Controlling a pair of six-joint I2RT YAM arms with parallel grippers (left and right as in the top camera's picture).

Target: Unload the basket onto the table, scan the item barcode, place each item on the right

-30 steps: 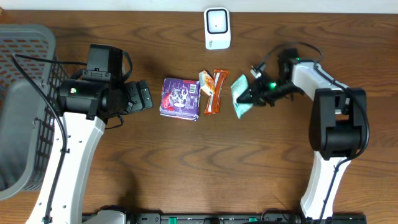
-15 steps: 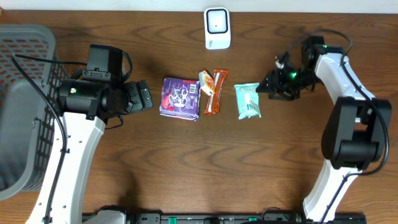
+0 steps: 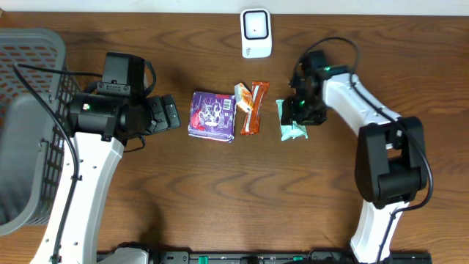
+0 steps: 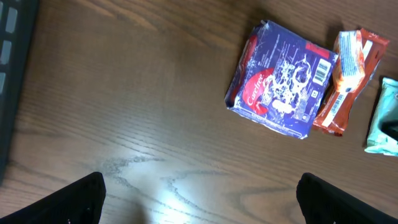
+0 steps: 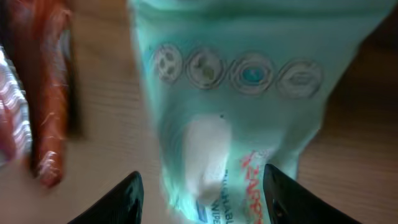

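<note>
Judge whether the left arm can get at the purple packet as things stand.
Probably yes: the left tool stands open beside the purple packet, with only bare table between them and nothing lying on top of it.

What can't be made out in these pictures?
- Mint packet: printing blurred in the right wrist view; overhead, the right gripper covers part of it.
- Purple packet: its barcode is too small to read in the left wrist view.
- Grey basket: cut off by the left edge overhead.
</note>
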